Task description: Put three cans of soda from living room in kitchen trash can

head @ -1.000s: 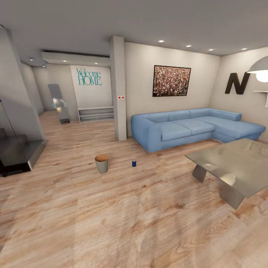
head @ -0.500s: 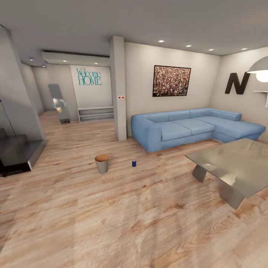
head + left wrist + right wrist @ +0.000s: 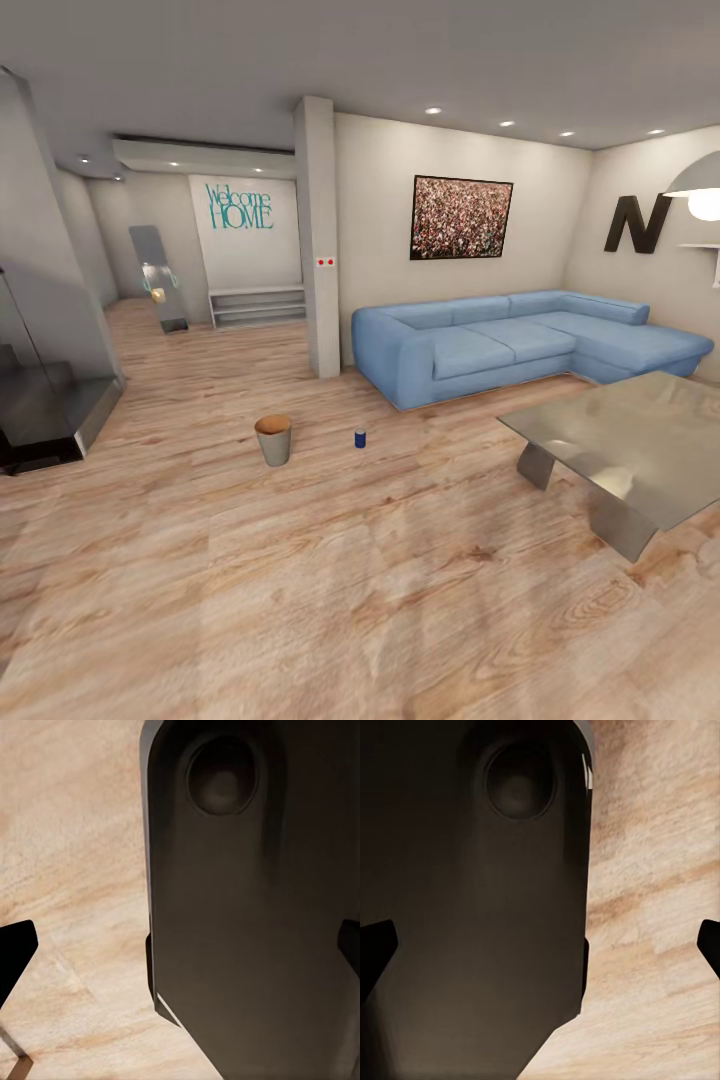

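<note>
Dark blue soda can point(image 3: 360, 438) upright on plank floor point(image 3: 330, 560), just right of grey bin point(image 3: 273, 440), apart. Blue sofa point(image 3: 500, 345) behind; low grey table point(image 3: 630, 445) far right. Jaws wide on both wrists, apparently; tips barely visible.

The bin point(image 3: 273, 440) stands upright on the plank floor point(image 3: 300, 580), out in the open, and a lone soda can point(image 3: 360, 438) stands just to its right, apart from it. Behind the can, the corner sofa point(image 3: 520, 345) runs along the back wall and turns along the right-hand wall. In front of the sofa, on the right, sits the low table point(image 3: 625, 445). A picture point(image 3: 460, 217) hangs above the sofa, the letter N point(image 3: 635, 223) on the wall to its right. A pillar point(image 3: 316, 240) rises left of the sofa; beyond it, far back, a low shelf point(image 3: 257, 306), possibly with a mirror point(image 3: 158, 278) to its left.
</note>
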`<state>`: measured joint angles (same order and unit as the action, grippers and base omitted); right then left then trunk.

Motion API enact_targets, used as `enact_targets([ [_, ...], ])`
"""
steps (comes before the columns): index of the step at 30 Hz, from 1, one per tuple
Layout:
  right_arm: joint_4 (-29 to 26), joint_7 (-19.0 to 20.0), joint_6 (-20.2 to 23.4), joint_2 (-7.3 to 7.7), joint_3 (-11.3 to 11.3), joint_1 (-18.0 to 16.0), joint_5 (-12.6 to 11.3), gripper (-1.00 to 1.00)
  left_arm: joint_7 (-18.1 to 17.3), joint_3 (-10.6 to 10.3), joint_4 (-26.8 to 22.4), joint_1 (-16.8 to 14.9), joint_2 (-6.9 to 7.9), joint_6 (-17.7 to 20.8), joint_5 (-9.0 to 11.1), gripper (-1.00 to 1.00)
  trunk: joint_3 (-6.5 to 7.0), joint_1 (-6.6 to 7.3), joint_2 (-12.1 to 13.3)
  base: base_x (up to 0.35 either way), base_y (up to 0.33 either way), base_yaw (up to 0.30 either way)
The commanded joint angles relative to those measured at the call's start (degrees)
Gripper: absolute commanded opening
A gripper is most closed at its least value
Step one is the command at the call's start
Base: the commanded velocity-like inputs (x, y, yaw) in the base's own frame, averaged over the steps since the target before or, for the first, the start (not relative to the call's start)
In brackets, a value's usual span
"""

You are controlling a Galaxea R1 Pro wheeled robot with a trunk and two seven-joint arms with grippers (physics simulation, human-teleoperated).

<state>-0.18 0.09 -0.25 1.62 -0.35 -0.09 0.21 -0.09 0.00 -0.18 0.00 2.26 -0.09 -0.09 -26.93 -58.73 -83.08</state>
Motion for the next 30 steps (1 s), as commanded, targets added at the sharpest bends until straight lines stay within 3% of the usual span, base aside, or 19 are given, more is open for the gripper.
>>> enact_targets([
  [1, 0.0, 0.0, 0.0, 0.01, 0.0, 0.0, 0.0, 1.0, 0.0, 0.0, 0.0, 0.0, 0.01, 0.0, 0.0, 1.0, 0.0, 0.0, 0.0, 0.0, 0.0, 0.0],
  [30, 0.0, 0.0, 0.0, -0.01, 0.0, 0.0, 0.0, 1.0, 0.0, 0.0, 0.0, 0.0, 0.03, 0.0, 0.0, 1.0, 0.0, 0.0, 0.0, 0.0, 0.0, 0.0],
])
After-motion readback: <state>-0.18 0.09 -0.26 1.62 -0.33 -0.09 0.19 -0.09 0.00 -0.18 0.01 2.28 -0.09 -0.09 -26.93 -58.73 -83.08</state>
